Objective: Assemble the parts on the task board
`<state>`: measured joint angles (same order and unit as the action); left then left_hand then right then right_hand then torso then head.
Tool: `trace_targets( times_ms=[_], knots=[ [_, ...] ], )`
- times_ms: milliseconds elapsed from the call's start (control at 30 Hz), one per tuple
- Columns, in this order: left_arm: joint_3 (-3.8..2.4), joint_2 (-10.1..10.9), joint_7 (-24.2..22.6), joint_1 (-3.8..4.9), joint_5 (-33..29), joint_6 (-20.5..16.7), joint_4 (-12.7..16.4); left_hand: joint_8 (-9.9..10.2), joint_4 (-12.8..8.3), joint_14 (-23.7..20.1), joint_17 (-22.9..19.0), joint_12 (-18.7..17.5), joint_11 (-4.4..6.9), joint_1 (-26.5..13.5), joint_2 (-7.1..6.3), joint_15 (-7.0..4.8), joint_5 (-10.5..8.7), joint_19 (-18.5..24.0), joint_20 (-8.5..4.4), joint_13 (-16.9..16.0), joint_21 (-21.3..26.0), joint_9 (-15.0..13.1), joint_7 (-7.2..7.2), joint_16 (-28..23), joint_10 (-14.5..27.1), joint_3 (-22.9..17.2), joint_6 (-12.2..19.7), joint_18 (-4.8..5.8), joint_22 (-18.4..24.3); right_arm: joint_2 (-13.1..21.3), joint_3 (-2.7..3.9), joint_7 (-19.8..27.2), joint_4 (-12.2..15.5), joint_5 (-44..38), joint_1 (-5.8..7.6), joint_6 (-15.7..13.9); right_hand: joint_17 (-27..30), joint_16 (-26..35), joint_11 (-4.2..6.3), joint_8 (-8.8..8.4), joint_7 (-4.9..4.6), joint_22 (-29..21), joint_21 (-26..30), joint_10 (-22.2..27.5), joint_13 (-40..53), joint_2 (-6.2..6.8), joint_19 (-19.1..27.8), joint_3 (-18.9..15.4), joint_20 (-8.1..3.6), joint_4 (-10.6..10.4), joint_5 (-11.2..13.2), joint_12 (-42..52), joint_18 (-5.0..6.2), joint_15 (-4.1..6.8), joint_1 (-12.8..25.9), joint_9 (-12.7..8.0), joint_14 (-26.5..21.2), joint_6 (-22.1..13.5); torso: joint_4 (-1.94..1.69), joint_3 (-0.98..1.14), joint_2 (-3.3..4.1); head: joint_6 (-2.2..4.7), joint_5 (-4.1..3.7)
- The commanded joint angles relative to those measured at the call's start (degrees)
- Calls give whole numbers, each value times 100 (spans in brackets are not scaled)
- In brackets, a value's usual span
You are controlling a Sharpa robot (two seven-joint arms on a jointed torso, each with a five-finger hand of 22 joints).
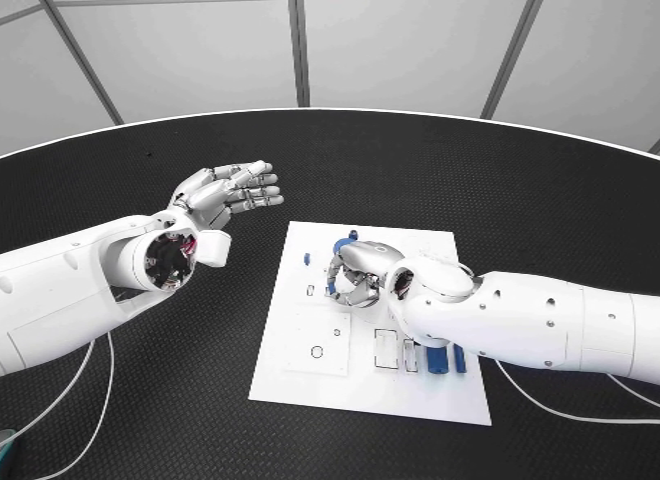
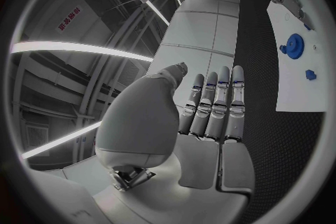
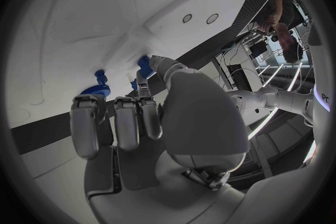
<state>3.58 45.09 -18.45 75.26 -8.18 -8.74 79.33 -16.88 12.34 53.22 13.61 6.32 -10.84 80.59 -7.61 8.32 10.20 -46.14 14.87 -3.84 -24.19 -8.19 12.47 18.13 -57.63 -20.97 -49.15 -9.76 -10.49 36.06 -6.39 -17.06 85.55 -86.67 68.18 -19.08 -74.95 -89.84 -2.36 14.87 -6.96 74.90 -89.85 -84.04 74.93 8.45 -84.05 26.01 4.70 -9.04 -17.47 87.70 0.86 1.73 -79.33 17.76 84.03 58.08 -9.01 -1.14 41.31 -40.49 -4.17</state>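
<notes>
The white task board point(image 1: 309, 330) lies in the middle of the table. My right hand point(image 1: 356, 272) hovers low over its far half, fingers curled. Thumb and a finger pinch a small blue part point(image 3: 145, 65), whose tip pokes out beyond the hand point(image 1: 345, 238). Beside it on the board sit a round blue part point(image 3: 94, 90) and a small blue piece point(image 3: 100, 74). Two blue rods point(image 1: 447, 357) lie by the slots at the board's near right. My left hand point(image 1: 229, 195) is raised to the left of the board, holding nothing, its fingers point(image 2: 213, 103) straight and side by side.
A small blue piece point(image 1: 304, 258) stands near the board's left edge. The left wrist view takes in the board's far end point(image 2: 297, 87) with the round blue part point(image 2: 294, 45) and a small one point(image 2: 310, 74). Black table point(image 1: 157, 420) surrounds the board.
</notes>
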Motion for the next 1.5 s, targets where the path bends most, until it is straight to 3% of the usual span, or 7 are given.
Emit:
trace_targets(
  times_ms=[33,633,867,1067,1500],
  knots=[
    [0,3,1,0,0,-1,-2,20,-3,-9,5,-30,15,-50,-19,2,-25,-24,5,-5,-31,8,132,-36,-37,-19,0,-71,5,32,0,-10,18,0,0,-11,-1494,-12,6,117,19,1510,-15,-410,1283,-48,-595,19,-24,4,-22,16,-86,4,8,185,594,18,-22,-2,-8,2,-16],
    [0,3,3,0,0,2,-15,20,-3,-9,5,-30,15,-50,-19,2,-25,-24,5,-5,-31,8,132,-36,-37,-19,0,-71,5,130,-3,-2,71,-1,-1,23,-1496,-13,10,135,25,1510,-15,-413,1286,-43,-595,18,-21,8,-21,19,-86,3,34,197,595,22,-97,-14,-10,-17,-91],
    [0,9,4,0,0,-2,-14,20,-3,-9,5,-30,15,-50,-19,2,-25,-24,5,-5,-31,8,132,-36,-37,-19,0,-71,5,146,-5,-25,63,-1,-1,94,-1496,-13,10,135,25,1510,-15,-413,1286,-43,-595,18,-21,8,-21,19,-86,3,34,197,595,22,-117,-20,-14,-30,-111],
    [1,14,5,0,0,-1,-13,20,-3,-9,5,-30,15,-50,-19,2,-25,-24,5,-5,-31,8,132,-36,-37,-19,0,-71,5,163,-7,-65,55,-1,-2,118,-1492,-12,10,140,26,1510,-15,-410,1282,-36,-595,16,-20,10,-20,15,-86,4,44,200,594,20,-130,-12,-12,-43,-124],
    [1,17,6,0,0,-1,-19,20,-3,-9,5,-30,15,-50,-19,2,-25,-24,5,-5,-31,8,132,-36,-37,-19,0,-71,5,266,-7,-109,128,-134,-2,89,-1491,-11,12,147,28,1510,-15,-416,1290,-30,-595,15,-19,13,-21,23,-86,4,54,205,593,20,-159,-25,-24,-64,-160]
  ],
)
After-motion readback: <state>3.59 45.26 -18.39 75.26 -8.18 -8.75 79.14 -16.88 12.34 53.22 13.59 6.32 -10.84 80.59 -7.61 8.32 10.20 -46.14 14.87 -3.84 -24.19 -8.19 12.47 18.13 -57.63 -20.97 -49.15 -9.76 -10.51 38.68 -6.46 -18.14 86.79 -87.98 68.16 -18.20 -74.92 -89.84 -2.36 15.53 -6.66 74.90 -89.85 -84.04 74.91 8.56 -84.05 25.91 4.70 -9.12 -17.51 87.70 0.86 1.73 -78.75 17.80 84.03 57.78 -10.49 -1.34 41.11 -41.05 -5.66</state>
